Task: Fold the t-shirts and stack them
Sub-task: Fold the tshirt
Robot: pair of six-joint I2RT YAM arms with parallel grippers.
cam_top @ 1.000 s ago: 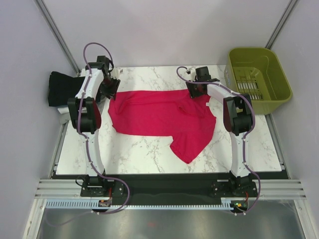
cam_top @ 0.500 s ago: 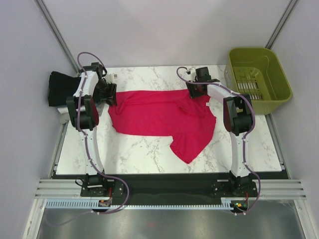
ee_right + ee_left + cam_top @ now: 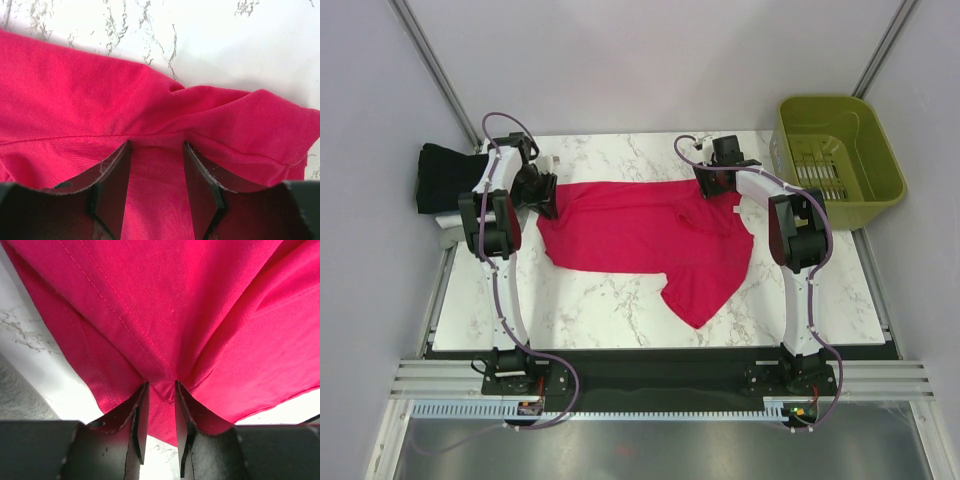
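The left gripper point(image 3: 161, 386) is closing on the far-left edge of the crimson-pink t-shirt point(image 3: 640, 235); the right gripper point(image 3: 156, 146) is half open over a thick far-right fold.

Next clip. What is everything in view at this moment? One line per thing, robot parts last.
pink t-shirt: one, crimson-pink, spread rumpled across the middle of the table.
black shirt: one, black, folded, at the far left corner.
pale thing: one, grey-white, at the left edge near the black shirt; too hidden to identify.
basket: one, olive green, beside the far right corner.
table: one, white marble pattern.
left arm: one, white and black, reaching the shirt's far left edge.
left tool: one, black, closing on the pink t-shirt.
right arm: one, white and black, at the shirt's far right.
right tool: one, black, fingers apart with cloth between; grip unclear.
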